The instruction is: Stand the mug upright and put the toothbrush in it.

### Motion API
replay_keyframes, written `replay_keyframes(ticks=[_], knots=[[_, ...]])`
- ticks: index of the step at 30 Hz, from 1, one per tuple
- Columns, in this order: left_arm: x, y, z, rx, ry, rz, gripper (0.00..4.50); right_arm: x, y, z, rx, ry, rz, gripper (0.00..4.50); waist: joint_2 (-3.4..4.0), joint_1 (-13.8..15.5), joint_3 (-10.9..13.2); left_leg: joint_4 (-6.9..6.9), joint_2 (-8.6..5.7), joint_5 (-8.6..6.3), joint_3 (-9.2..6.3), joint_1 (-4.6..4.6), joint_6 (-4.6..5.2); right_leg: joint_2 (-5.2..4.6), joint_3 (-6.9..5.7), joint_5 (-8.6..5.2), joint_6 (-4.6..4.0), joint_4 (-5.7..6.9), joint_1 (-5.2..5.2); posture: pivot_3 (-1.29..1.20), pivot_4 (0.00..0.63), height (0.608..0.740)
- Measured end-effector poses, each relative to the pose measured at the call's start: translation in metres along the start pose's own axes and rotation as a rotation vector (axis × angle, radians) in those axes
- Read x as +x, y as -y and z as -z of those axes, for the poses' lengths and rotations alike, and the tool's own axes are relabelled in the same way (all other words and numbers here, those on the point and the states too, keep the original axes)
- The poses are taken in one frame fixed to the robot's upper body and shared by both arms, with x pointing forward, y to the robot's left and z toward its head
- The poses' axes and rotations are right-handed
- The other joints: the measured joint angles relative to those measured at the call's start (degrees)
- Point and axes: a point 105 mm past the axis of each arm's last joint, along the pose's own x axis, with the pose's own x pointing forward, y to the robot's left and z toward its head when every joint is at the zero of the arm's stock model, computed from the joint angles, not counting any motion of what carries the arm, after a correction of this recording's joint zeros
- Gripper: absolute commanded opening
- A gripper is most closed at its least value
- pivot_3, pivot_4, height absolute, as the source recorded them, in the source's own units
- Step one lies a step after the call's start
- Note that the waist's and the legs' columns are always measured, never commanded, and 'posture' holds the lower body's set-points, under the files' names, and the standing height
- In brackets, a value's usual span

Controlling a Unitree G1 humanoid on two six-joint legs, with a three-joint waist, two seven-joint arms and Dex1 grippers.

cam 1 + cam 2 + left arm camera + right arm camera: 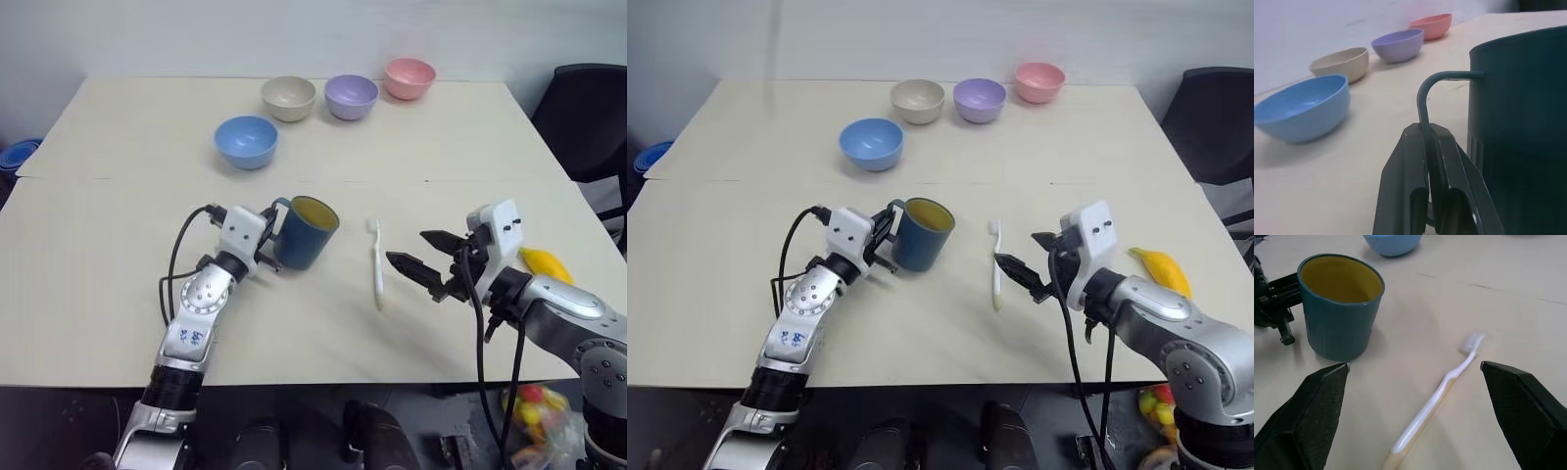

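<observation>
Table point(118, 294) | toothbrush point(377, 264) flat, just beside spread right tool point(416, 262)

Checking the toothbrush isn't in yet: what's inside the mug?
The mug leans to the right and its yellowish inside looks empty, though its bottom is hidden by the rim. The toothbrush lies on the table beside it.

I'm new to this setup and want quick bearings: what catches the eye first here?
The dark blue mug leans to the right mid-table, its handle pinched by the shut left claw. Just to its right lies the white toothbrush, flat on the table, with the right claw open beside it. Four pastel bowls sit at the far edge.
</observation>
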Motion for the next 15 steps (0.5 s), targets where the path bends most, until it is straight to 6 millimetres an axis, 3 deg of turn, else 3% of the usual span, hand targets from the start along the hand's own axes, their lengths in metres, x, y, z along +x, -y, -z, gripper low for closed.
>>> replay_keyframes(ticks=[2, 5, 9, 15], knots=[[-0.003, -0.001, 0.004, 0.010, 0.008, -0.013, 0.02, 0.000, -0.001, 0.000, -0.001, 0.000, -0.005, 4.50, 0.02, -0.1, 0.0, 0.03, -0.03, -0.05, 0.04, 0.01, 0.12, -0.05, 0.07, 0.03, 0.04, -0.01, 0.01, 0.00, 0.150, 0.740], [-0.006, -0.002, 0.008, 0.008, 0.004, -0.014, 0.78, -0.001, -0.002, 0.000, -0.001, -0.001, -0.009, 4.50, 0.07, -0.2, 0.0, 0.02, -0.02, -0.07, 0.04, 0.01, 0.14, -0.05, 0.07, 0.03, 0.05, -0.02, 0.01, 0.00, 0.150, 0.740], [-0.017, 0.000, 0.027, -0.010, -0.061, -0.008, 1.97, -0.001, -0.002, 0.000, -0.007, -0.006, -0.014, 4.50, 0.11, -0.2, -0.1, -0.02, -0.01, -0.07, 0.03, 0.00, 0.14, -0.02, 0.03, 0.03, 0.04, -0.07, 0.00, 0.00, 0.150, 0.740], [-0.038, -0.013, 0.024, 0.016, -0.089, -0.018, 3.91, 0.006, 0.001, 0.008, -0.023, -0.039, 0.005, 4.50, 0.12, -0.3, -0.1, -0.01, 0.02, -0.08, 0.03, 0.01, 0.14, -0.04, 0.06, 0.03, 0.04, -0.05, 0.00, 0.00, 0.150, 0.740]])
